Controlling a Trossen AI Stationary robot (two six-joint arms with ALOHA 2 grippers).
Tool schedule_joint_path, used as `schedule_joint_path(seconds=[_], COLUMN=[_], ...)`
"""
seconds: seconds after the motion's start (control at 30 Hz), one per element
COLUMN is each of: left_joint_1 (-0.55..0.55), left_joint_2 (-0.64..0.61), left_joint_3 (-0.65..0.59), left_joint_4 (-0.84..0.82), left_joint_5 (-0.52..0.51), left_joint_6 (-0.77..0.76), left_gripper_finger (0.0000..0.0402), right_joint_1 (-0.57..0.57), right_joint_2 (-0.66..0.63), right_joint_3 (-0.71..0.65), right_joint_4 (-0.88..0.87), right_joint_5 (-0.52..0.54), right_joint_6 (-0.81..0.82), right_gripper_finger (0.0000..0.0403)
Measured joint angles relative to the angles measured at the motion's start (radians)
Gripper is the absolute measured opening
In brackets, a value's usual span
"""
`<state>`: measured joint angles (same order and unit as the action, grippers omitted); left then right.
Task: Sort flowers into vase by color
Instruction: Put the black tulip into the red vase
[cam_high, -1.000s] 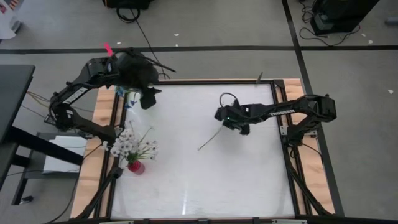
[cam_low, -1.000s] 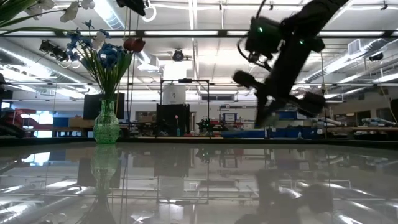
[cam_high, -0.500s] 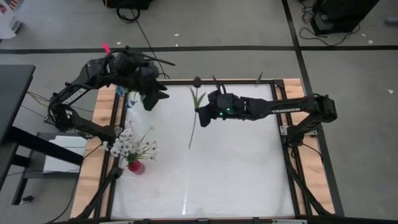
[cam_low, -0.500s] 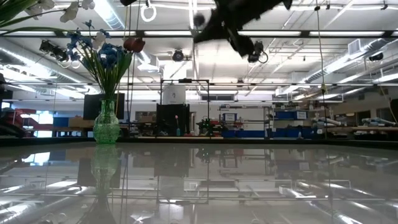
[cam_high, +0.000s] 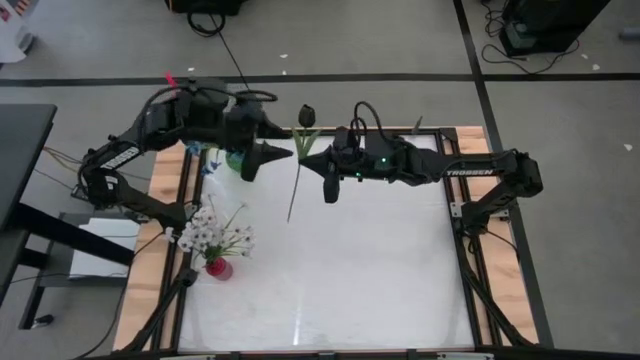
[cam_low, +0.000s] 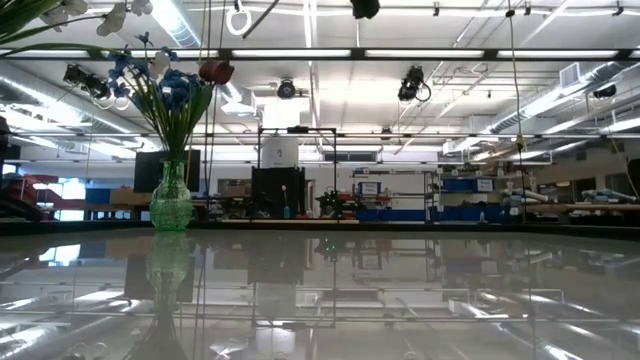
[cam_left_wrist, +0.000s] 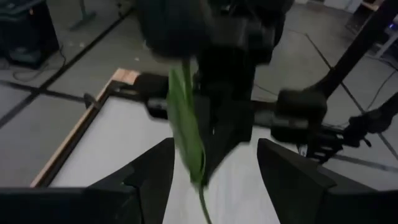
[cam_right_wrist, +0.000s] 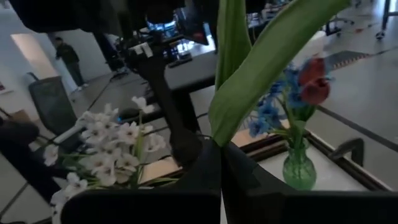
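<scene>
Flower, dark-headed on a thin limp green stem (cam_high: 297, 165), upper centre: our right gripper (cam_high: 322, 172) clamps its stem high up, at the leaves, while left gripper (cam_high: 268, 154) gapes beside it.

- White table (cam_high: 380, 280) is occupying the centre of the high view.
- Wooden border (cam_high: 163, 190) is running along the table's left edge.
- Black cable (cam_high: 232, 55) is trailing across the grey floor beyond the table's far edge.
- A person (cam_right_wrist: 67, 56) is standing in the room, well beyond the table.
</scene>
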<state>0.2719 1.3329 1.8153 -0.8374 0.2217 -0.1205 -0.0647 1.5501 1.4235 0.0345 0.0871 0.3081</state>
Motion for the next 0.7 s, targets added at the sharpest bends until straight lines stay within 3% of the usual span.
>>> schedule_joint_path(seconds=[0.5,0.6,0.7], left_joint_1=[-0.058,-0.058,-0.059], left_joint_2=[0.073,0.074,0.071], left_joint_3=[-0.001,-0.001,-0.001], left_joint_4=[0.035,0.034,0.018], left_joint_5=[-0.091,-0.124,-0.131], left_joint_6=[-0.053,-0.054,-0.046], left_gripper_finger=[0.0224,0.0188,0.012], right_joint_1=[0.035,0.036,0.036], right_joint_2=[0.0,0.0,0.001], right_joint_3=[0.0,0.0,0.0], right_joint_4=[0.043,0.041,0.036], right_joint_5=[-0.01,-0.003,-0.005], right_joint_6=[-0.024,-0.023,-0.022], right_gripper_finger=[0.0003,0.0003,0.0003])
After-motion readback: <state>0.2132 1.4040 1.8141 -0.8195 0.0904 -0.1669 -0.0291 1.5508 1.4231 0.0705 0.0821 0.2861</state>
